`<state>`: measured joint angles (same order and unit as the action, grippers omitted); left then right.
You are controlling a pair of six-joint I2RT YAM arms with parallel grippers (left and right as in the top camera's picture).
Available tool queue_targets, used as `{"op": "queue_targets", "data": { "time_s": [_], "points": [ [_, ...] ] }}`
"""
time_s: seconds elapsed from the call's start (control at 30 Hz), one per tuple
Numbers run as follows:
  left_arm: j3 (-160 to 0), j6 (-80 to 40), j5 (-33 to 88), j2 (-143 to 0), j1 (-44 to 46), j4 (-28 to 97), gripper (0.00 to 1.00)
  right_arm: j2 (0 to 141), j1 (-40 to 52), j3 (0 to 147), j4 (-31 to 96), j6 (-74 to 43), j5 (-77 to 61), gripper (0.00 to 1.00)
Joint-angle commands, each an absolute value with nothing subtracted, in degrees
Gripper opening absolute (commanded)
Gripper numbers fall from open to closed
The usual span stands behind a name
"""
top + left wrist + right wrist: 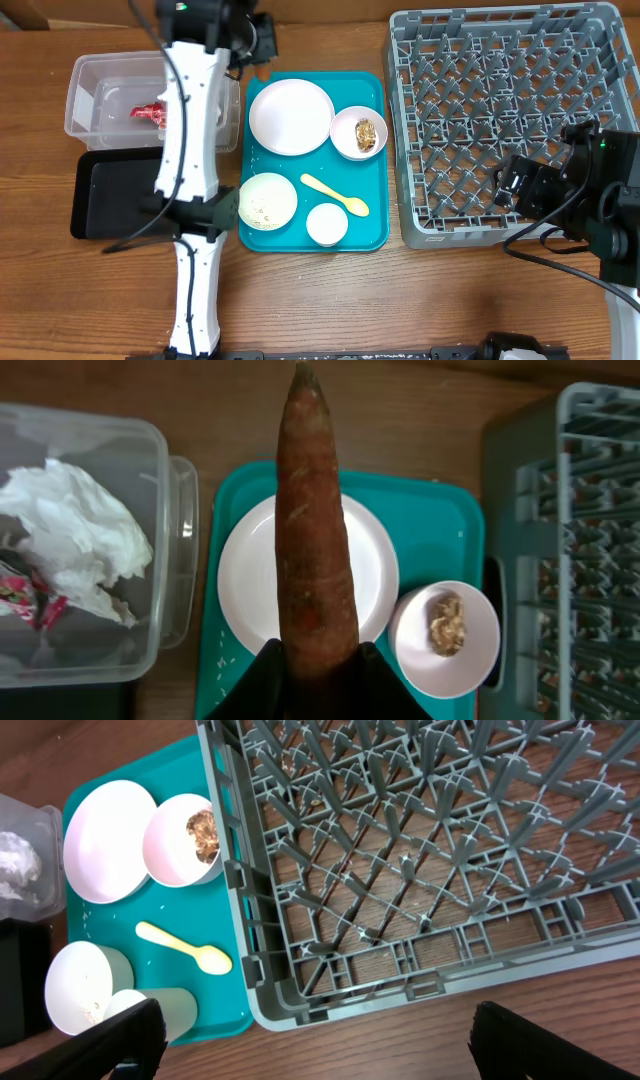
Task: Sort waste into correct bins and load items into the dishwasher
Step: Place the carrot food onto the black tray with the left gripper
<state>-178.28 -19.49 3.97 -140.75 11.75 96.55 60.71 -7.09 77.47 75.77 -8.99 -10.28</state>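
My left gripper (318,660) is shut on the brown carrot (315,520) and holds it above the white plate (240,575), near the teal tray's back left corner (255,45). The clear tub (90,100) holds the napkin (75,535) and the red foil wrapper (152,113). The black tray (110,195) lies in front of the tub. A bowl (358,133) holds the brown lump (446,625). My right gripper (310,1040) is open and empty over the front edge of the grey rack (500,120).
The teal tray (370,235) also carries a bowl with rice grains (268,200), a small cup (326,224) and the yellow spoon (335,194). Loose rice grains (225,660) lie on the tray. My left arm crosses over the tub and black tray.
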Motion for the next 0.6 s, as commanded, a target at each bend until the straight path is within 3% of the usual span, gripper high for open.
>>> {"op": "queue_targets", "data": {
  "time_s": [0.0,0.2,0.4,0.47,0.57],
  "points": [
    [-175.72,-15.35,3.88,-130.21,11.9,96.82,0.04,60.64,-7.09,78.72,75.94,-8.93,-10.59,1.0],
    [-150.56,-15.53,-7.16,-110.41,11.9,96.82,0.04,60.64,-7.09,78.72,75.68,-8.95,-10.61,1.0],
    [-118.89,-27.86,-17.02,-102.35,7.64,96.73,0.04,60.64,-7.09,78.72,75.55,-8.95,-10.61,1.0],
    [-104.33,-29.02,-16.29,-102.37,2.76,88.86,0.04,60.64,-7.09,78.72,75.48,-8.95,-10.61,1.0],
    [-95.31,-29.23,-12.16,-102.37,0.16,81.12,0.04,60.64,-7.09,78.72,75.44,-8.95,-10.61,1.0]
  ]
}}
